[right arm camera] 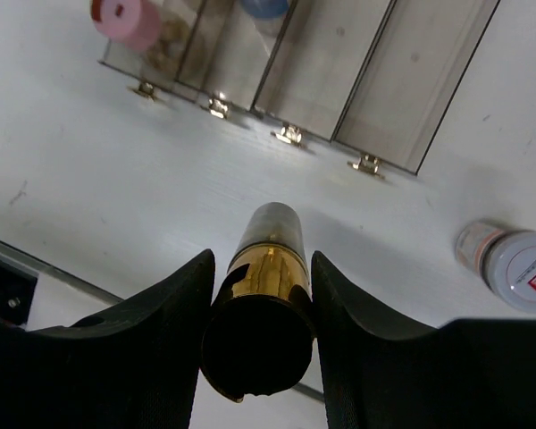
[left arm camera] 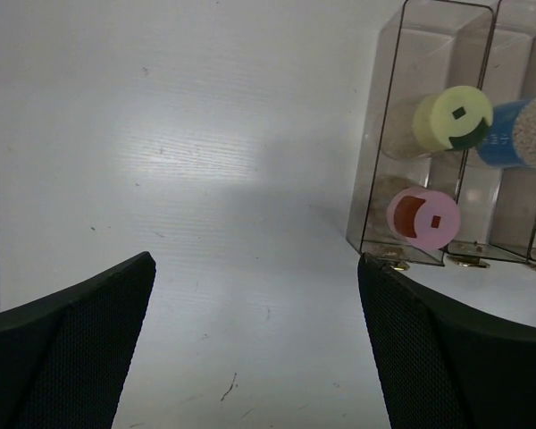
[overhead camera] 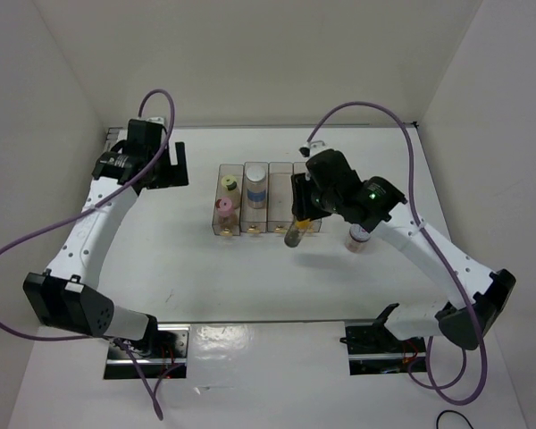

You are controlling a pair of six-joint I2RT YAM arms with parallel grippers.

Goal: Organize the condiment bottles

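Clamped between the right fingers [right arm camera: 161,304], closed in to the width of its body: the slim amber bottle [right arm camera: 270,259], dark cap at the wrist end, base out past the fingertips. Long axis in line with the fingers, tilted steeply down toward the tabletop [overhead camera: 161,259] and leaning toward the front edge of the clear rack [overhead camera: 281,192], base just before the two right-hand compartments. The base is held well above the tabletop. Upright in the rack, caps up: the yellow-green-capped bottle [overhead camera: 229,185] at the back of the leftmost compartment, the pink-capped bottle [overhead camera: 223,206] in front of it in the same compartment, the white-capped bottle [overhead camera: 256,179] with a blue-and-white label in the second compartment from the left. Outside the rack, standing on the tabletop off its right front corner, close beside the right arm: the red-marked bottle [overhead camera: 359,237], pinkish, white cap up. Left fingers [left arm camera: 71,340] spread wide, holding nothing, high over the far left of the tabletop, turned toward the rack's left side and apart from it. Tabletop white and matte, faint scuffs and a soft glare in the left wrist view. Plain white walls [overhead camera: 250,54] at left, back and right.
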